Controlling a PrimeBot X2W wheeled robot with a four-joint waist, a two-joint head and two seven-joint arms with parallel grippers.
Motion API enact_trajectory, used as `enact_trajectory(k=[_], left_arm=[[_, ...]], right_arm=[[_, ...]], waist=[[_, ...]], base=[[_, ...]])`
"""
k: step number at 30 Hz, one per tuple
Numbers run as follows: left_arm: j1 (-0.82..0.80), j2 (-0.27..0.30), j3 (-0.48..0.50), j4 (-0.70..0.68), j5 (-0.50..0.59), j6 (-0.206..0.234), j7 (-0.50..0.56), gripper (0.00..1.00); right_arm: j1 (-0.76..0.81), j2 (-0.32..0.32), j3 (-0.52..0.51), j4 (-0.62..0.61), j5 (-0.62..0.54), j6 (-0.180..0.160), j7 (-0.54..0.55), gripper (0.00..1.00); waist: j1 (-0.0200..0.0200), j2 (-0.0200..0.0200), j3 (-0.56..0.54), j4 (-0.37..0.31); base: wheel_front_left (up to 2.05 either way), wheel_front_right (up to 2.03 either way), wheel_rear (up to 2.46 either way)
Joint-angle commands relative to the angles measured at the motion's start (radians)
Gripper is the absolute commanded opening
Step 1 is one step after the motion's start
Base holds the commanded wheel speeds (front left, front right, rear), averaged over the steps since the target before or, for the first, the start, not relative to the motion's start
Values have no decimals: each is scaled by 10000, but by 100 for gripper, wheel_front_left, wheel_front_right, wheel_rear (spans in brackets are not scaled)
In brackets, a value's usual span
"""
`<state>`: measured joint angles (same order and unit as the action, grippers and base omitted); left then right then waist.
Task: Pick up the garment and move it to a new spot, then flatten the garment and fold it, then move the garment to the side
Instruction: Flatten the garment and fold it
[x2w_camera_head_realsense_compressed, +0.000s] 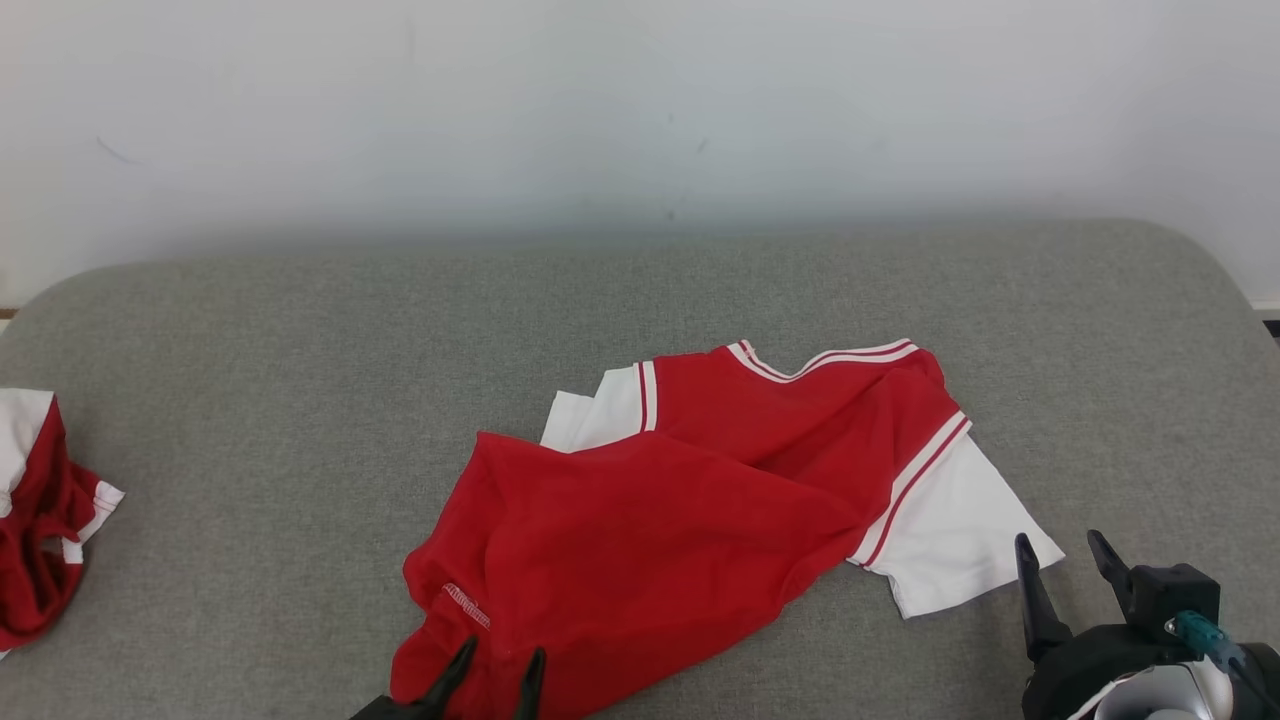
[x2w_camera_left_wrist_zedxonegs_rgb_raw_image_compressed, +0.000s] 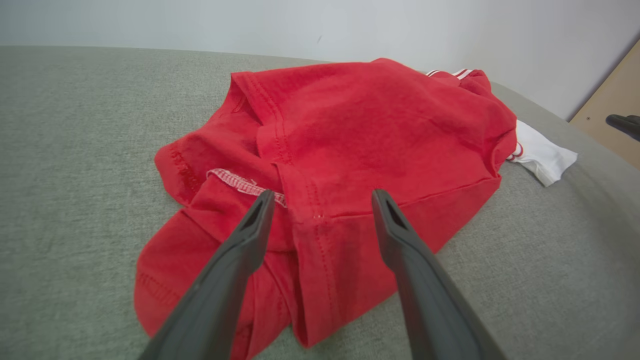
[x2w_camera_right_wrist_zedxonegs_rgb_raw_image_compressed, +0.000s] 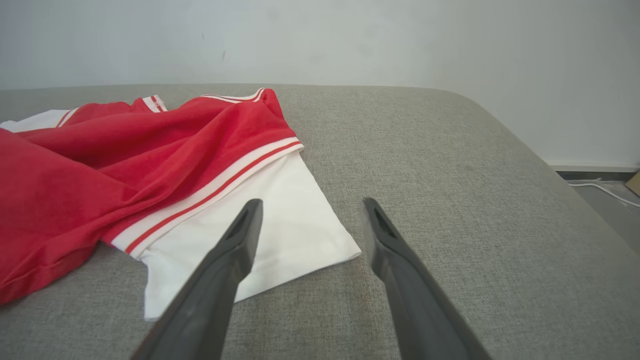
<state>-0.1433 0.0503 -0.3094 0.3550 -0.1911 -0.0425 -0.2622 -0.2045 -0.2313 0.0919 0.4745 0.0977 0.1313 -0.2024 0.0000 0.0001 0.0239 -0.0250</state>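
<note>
We are looking down at a red shirt (x2w_camera_head_realsense_compressed: 650, 520) with white sleeves that is lying crumpled on a grey fabric-covered counter (x2w_camera_head_realsense_compressed: 300, 330). The shirt's long axis is running on a slant. Its bunched hem is pointing toward us and to the left, while its striped collar and one white sleeve (x2w_camera_head_realsense_compressed: 960, 530) are pointing away and to the right.

The left claw (x2w_camera_head_realsense_compressed: 503, 650) is hovering over the shirt's hem end. Its two dark fingers are standing wide apart and holding nothing, and in the left wrist view they are straddling a folded seam of the hem. The right claw (x2w_camera_head_realsense_compressed: 1058, 540) is waiting just beside the shirt's white sleeve, off the sleeve's near right corner. Its fingers are also spread wide and empty. In the right wrist view its left finger is pointing at the sleeve's edge and its right finger at bare counter.

We are judging the left claw to be the nearer one, since it is already above the cloth. The right claw is needing a short reach leftward onto the sleeve. A second red and white garment (x2w_camera_head_realsense_compressed: 40, 520) is sitting well apart from the shirt, far off its hem side.
</note>
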Motion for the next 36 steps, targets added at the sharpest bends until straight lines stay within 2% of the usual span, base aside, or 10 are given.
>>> enact_trajectory(k=[1, 15, 36], left_arm=[[-147, 10, -30, 204, -88, 25, -38, 100], [-686, 10, -473, 839, -581, 27, -38, 100], [-299, 8, -857, -325, -286, 216, -38, 100]], right_arm=[[-218, -91, 86, 232, 83, -11, -100, 100], [-1327, -177, 399, 2064, 211, -11, -451, 100], [-2745, -576, 323, 4712, -33, -11, -509, 100]], waist=[[0, -1, 74, -28], [0, -1, 349, -22], [0, -1, 731, 291]], base=[[0, 0, 0], [0, 0, 0], [0, 0, 0]])
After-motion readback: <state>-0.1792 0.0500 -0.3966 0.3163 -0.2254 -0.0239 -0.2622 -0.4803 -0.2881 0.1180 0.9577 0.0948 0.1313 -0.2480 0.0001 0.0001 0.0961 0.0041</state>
